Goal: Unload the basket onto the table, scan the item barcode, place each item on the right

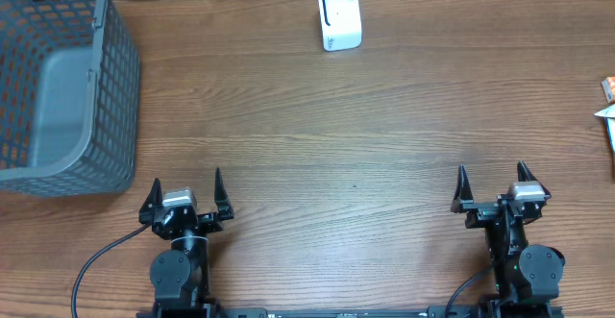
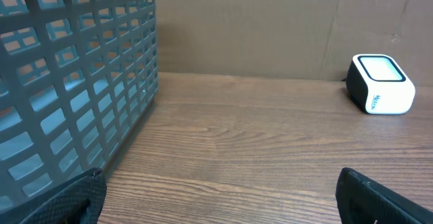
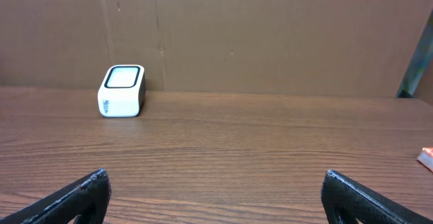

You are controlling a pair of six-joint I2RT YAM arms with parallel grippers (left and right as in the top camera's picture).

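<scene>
The left hand [image 1: 187, 183] sits at the near edge of the counter [image 1: 336, 145], its fingers wide apart and holding nothing. The right hand [image 1: 491, 174] sits at the same edge, well to the right, also spread wide and empty. In each wrist view the two dark fingertips stand at the lower corners with bare wood between them: left hand [image 2: 216, 210], right hand [image 3: 216, 204].

The scanner [image 1: 339, 17], a small white box with a dark-rimmed window, stands at the far edge of the counter near the middle, against a brown cardboard wall. It is well apart from both hands. It shows at the far right in the left wrist view [image 2: 381, 84] and at the far left in the right wrist view [image 3: 122, 91].

A grey basket [image 1: 120, 97] fills the far left corner; its mesh wall [image 2: 74, 82] is near the left hand.

At the right edge lie a reddish item [image 1: 608, 87] and a pale item [image 1: 607, 116], both cut off by the frame and too small to identify. A reddish corner [image 3: 426, 158] shows in the right wrist view.
</scene>
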